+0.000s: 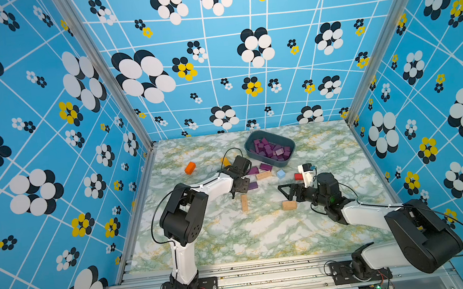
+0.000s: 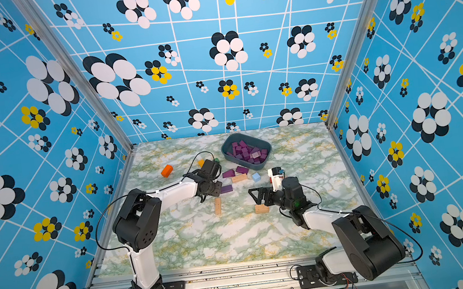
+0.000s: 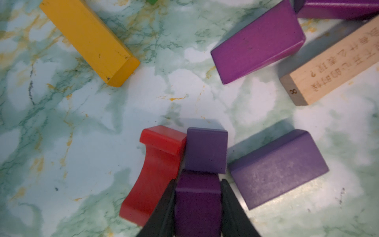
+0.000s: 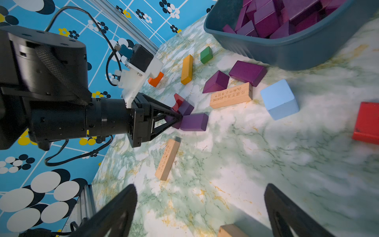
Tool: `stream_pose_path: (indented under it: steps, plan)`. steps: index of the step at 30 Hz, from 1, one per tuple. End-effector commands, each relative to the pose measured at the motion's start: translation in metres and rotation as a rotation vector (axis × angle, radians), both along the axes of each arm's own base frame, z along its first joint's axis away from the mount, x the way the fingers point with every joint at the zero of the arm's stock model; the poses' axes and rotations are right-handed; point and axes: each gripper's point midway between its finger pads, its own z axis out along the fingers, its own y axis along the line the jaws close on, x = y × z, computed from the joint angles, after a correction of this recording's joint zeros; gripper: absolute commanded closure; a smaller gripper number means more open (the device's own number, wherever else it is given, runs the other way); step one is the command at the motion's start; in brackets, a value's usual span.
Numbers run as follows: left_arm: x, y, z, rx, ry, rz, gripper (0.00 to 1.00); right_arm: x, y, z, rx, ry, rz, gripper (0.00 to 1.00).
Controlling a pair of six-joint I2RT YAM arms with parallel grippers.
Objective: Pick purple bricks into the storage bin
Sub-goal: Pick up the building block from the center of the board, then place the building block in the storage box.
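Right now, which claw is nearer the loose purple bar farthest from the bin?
Left. The left claw, shut on a purple block, is right beside the purple bar; the right claw hangs open, well apart from it.

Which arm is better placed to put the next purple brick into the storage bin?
Left. The left gripper is shut on a purple brick among the loose blocks near the storage bin. The right gripper is open and empty above the table.
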Motion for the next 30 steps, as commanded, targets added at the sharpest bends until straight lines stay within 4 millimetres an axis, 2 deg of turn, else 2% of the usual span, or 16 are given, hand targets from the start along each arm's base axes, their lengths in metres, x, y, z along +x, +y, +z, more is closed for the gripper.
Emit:
stream_pose_path:
  steps: [1,4,5,6,10,14,17,23,26,30]
  plan:
    - [0.006,0.005,0.023,0.002,-0.054,0.003,0.75,0.004,0.002,0.004,-0.001,-0.008,-0.002,0.01]
    - [0.009,0.002,0.043,-0.029,-0.095,0.001,0.76,0.004,0.001,0.004,-0.002,-0.008,-0.005,0.01]
    - [0.010,0.000,0.044,-0.039,-0.097,-0.002,0.76,0.004,0.001,0.003,-0.003,-0.007,-0.007,0.01]
    - [0.012,-0.003,0.060,-0.068,-0.126,-0.004,0.76,0.004,0.001,0.003,-0.004,-0.006,-0.009,0.01]
    - [0.021,-0.018,0.092,-0.161,-0.190,-0.018,0.76,0.004,-0.001,0.002,-0.010,-0.003,-0.019,0.01]
    - [0.038,-0.038,0.123,-0.252,-0.272,-0.041,0.76,0.006,-0.007,0.000,-0.019,0.004,-0.041,0.01]
    - [0.056,-0.055,0.138,-0.293,-0.303,-0.064,0.76,0.008,-0.017,-0.004,-0.040,0.018,-0.088,0.01]
    - [0.098,-0.096,0.155,-0.357,-0.344,-0.124,0.76,0.011,-0.040,-0.016,-0.075,0.061,-0.189,0.01]
    - [0.118,-0.115,0.157,-0.375,-0.368,-0.148,0.76,0.012,-0.046,-0.021,-0.084,0.079,-0.213,0.01]
    - [0.144,-0.136,0.151,-0.398,-0.386,-0.164,0.75,0.013,-0.055,-0.029,-0.118,0.111,-0.252,0.01]
